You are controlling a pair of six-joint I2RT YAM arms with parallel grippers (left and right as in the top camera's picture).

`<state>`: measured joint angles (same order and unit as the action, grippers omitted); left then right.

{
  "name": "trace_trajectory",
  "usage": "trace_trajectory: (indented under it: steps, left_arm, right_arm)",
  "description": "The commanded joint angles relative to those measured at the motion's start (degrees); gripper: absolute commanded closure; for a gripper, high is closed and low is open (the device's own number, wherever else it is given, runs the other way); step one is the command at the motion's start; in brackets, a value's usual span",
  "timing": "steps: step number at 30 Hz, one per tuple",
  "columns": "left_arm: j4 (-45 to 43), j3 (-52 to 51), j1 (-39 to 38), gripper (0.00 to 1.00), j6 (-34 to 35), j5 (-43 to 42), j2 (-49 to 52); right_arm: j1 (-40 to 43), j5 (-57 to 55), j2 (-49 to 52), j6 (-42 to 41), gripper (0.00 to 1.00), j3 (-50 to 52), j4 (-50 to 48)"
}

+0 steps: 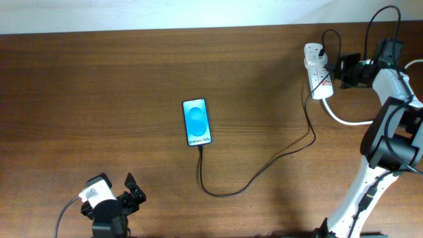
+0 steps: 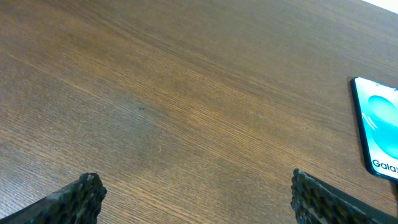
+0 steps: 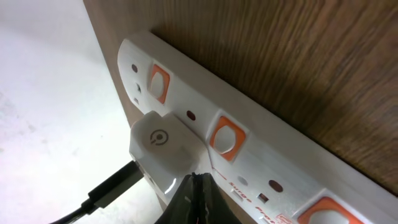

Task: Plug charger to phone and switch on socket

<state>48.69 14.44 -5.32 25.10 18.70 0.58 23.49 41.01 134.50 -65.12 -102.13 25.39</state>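
The phone (image 1: 197, 122) lies near the table's middle, its screen lit blue; its edge shows at the right of the left wrist view (image 2: 378, 132). The black charger cable (image 1: 264, 168) runs from the phone's lower end in a loop to the white socket strip (image 1: 317, 71) at the far right. In the right wrist view a white adapter (image 3: 165, 152) sits plugged in the strip (image 3: 273, 155) beside orange switches (image 3: 222, 137). My right gripper (image 3: 198, 177) is shut, its tips right at the strip next to the adapter. My left gripper (image 2: 196, 193) is open and empty over bare wood at the front left.
A thick white cord (image 1: 347, 119) leaves the strip to the right, passing under the right arm. The table's far edge (image 1: 198, 30) runs just behind the strip. Bare wood lies between the phone and the left arm (image 1: 109, 201).
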Motion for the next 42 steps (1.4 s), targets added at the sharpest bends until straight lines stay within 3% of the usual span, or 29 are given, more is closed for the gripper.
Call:
trace_trajectory:
  steps: [1, 15, 42]
  left_arm:
    - [0.1, -0.1, 0.1, 0.01, 0.1, 0.6, -0.2]
    - [0.1, -0.1, 0.1, 0.01, 0.1, 0.6, -0.2]
    - [0.1, -0.1, 0.1, 0.01, 0.1, 0.6, -0.2]
  right_arm:
    - [-0.3, -2.5, 0.9, -0.3, 0.96, -1.3, 0.3]
    - [-2.5, -8.3, 0.9, -1.4, 0.96, -1.2, 0.1]
    - [-4.7, -2.5, 6.0, -2.9, 0.96, -1.2, -2.0]
